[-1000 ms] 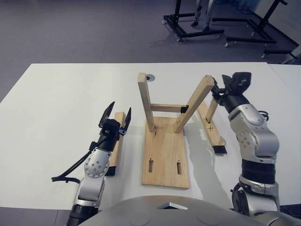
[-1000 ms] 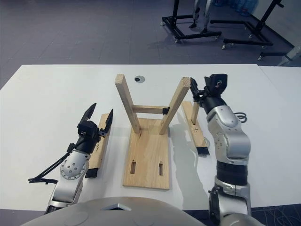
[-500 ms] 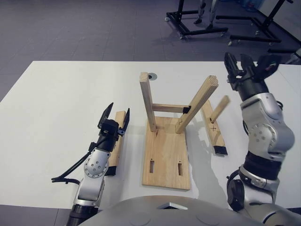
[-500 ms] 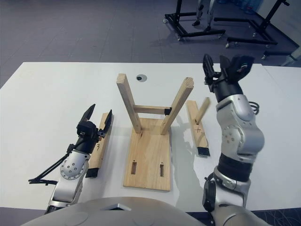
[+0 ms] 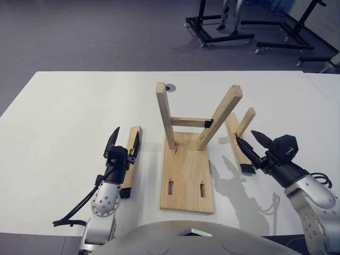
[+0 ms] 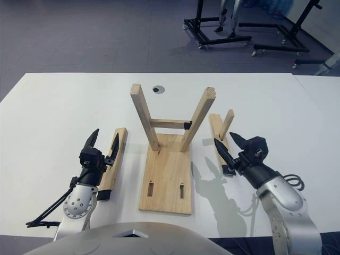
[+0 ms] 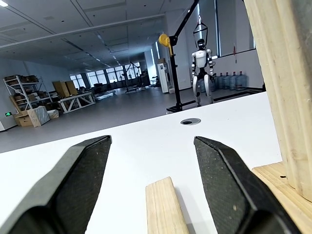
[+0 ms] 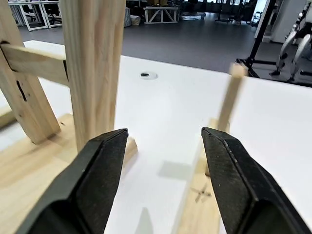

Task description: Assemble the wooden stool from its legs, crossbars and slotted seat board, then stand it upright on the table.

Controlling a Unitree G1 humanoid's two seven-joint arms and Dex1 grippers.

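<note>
On the white worktop [image 5: 64, 106] lay one seat board [image 5: 186, 175] with two upright legs [image 5: 164, 111], two loose legs [image 5: 231, 127] beside; left gripper [image 5: 127, 131] and right gripper [image 5: 245, 136] gaped; grey floor [image 5: 79, 32] behind.

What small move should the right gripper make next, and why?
Probably ease the open right gripper down and close it on the loose leg with the crossbar sticking up from it: that piece lies free beside the seat board, whose two near slots are empty.

left gripper [image 7: 153, 170] jaws apart, held above leg [image 7: 165, 207] on white table [image 7: 146, 141].
</note>
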